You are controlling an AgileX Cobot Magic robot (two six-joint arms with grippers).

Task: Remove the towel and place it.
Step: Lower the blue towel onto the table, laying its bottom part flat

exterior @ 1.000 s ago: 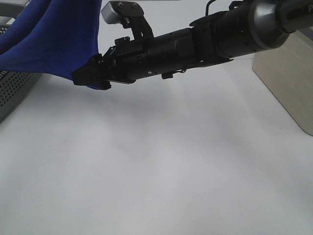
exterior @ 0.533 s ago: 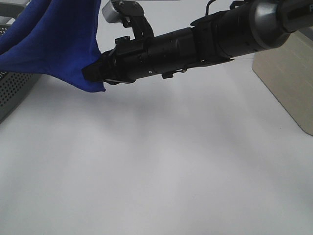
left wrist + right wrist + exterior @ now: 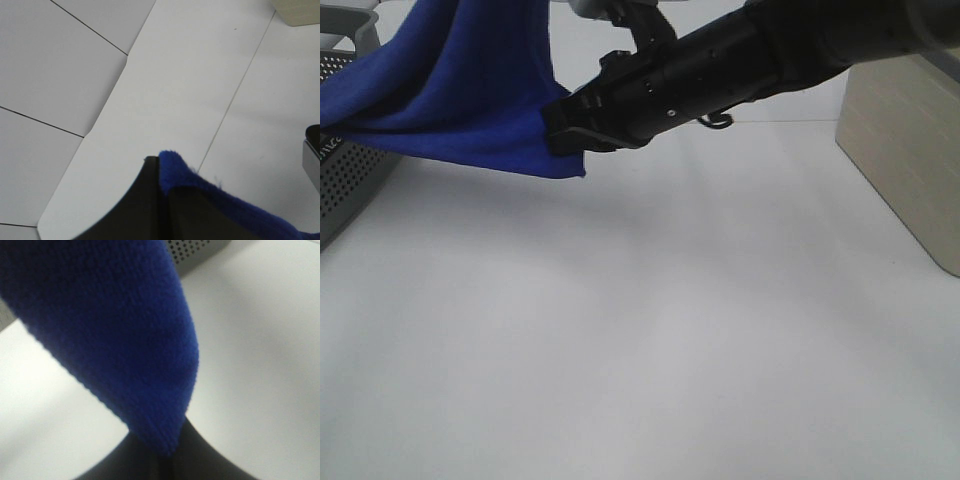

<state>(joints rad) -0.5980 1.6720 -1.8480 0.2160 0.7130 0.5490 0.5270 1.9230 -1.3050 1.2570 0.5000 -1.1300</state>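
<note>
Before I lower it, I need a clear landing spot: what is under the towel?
Under the held corner of the towel: only bare white table. The rest hangs in the air from the left gripper, in front of the grey perforated basket.

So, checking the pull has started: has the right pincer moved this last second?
Yes. The right pincer, gripping the towel, shifted up and away from the grey basket.

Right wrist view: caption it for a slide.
Right hand shut on a corner of the blue towel above the white table, perforated grey basket nearby.

Grey perforated basket [image 3: 345, 188], beige box [image 3: 908, 140], white table [image 3: 650, 340]
</note>
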